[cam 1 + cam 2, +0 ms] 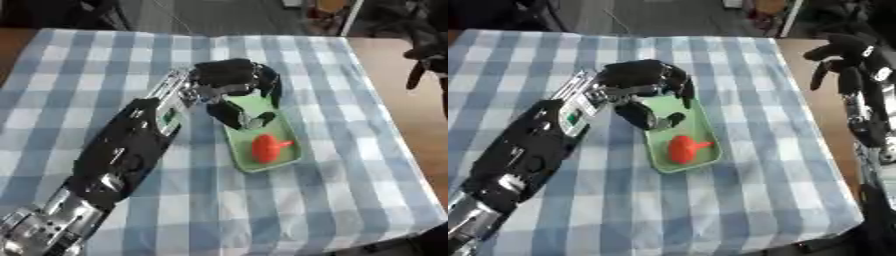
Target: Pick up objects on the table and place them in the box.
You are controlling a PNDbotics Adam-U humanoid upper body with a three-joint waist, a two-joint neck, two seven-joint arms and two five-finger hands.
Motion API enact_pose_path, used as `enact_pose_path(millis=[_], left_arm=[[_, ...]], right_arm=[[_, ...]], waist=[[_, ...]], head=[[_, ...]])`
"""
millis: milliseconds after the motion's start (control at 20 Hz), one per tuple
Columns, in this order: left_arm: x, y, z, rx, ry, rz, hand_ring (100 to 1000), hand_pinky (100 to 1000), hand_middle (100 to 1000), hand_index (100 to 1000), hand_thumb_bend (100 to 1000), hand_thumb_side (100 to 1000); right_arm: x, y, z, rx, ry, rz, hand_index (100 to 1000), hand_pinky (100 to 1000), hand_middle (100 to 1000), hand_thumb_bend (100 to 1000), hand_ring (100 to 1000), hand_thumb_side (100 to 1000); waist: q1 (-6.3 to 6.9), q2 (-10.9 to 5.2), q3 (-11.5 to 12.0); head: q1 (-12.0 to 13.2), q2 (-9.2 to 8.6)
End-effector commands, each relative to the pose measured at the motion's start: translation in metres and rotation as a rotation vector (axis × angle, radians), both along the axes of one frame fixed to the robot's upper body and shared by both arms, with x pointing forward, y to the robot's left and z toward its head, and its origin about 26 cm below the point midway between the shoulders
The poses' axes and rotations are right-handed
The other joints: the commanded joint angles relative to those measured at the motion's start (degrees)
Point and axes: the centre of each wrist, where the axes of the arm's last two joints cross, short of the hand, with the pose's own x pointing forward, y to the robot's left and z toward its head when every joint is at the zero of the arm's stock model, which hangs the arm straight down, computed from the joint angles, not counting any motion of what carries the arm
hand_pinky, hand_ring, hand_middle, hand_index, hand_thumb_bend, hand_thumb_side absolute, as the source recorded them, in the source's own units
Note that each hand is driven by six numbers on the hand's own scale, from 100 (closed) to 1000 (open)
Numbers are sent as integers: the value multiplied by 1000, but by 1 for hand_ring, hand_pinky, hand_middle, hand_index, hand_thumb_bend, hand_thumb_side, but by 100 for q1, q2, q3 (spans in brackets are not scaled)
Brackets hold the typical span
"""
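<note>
A shallow light green box [282, 161] lies on the blue and white checked tablecloth near the middle. A red-orange object [268, 147] with a small stem lies inside its near half. My left hand [229, 75] hovers over the far end of the box, fingers hanging down and relaxed, thumb [234, 115] pointing into the box, holding nothing that I can see. My right hand [846, 55] is raised at the right edge, off the table, its fingers hanging loosely with nothing in them.
The checked tablecloth [105, 55] covers the table. Bare brown table [398, 85] shows along the right side. Dark furniture stands beyond the far edge.
</note>
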Motion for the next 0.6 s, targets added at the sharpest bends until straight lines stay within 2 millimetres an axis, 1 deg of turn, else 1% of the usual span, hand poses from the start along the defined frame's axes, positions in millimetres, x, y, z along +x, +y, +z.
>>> enact_pose_path(millis=[50,450,600], left_arm=[[2,-1,8,4,-30,-19,534,403,673,685,716,636],[2,-1,6,4,-33,-15,531,401,670,681,689,633],[2,0,5,0,-30,-10,532,417,671,679,668,642]], right_arm=[[1,0,11,-8,-33,6,845,321,611,100,674,685],[1,-1,11,-8,-33,3,845,321,612,100,674,685],[0,-1,11,-8,-33,2,845,320,611,100,673,684]], waist=[[8,-58,-14],[2,-58,-5],[2,-55,-1]], head=[[26,1],[23,1],[18,1]])
